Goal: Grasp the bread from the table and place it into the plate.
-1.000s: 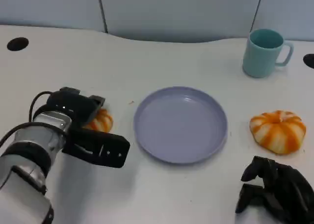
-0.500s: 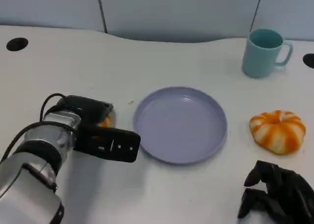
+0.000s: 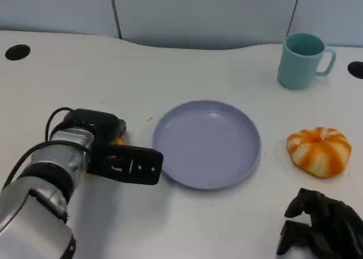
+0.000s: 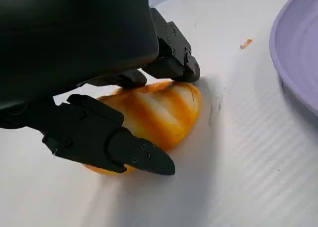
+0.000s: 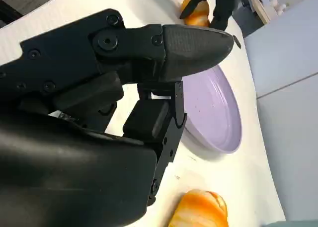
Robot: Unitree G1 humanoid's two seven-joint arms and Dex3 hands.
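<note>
While poised over the bread (image 4: 154,113), left hand (image 3: 110,151) recorded with fingers (image 4: 119,147) set on either side of the loaf, touching it, not visibly clamped; loaf lying on the table (image 3: 170,66) directly beneath that hand, between its fingers. Plate (image 3: 205,143) logged just beyond the hand's fingertips, toward the robot's right, apart from the loaf. Right hand (image 3: 320,228) noted resting low, fingers curled in, holding nothing. Second orange-striped bun (image 3: 317,151) listed just ahead of the right hand, well apart from the left. Teal mug (image 3: 299,60) entered farther out, past that bun.

Risks judged: soft rounded loaf likely to squeeze out sideways if fingers closed unevenly; shallow purchase near the table could let it drop short of the plate rim; low carry could knock the rim and shove the plate away.
</note>
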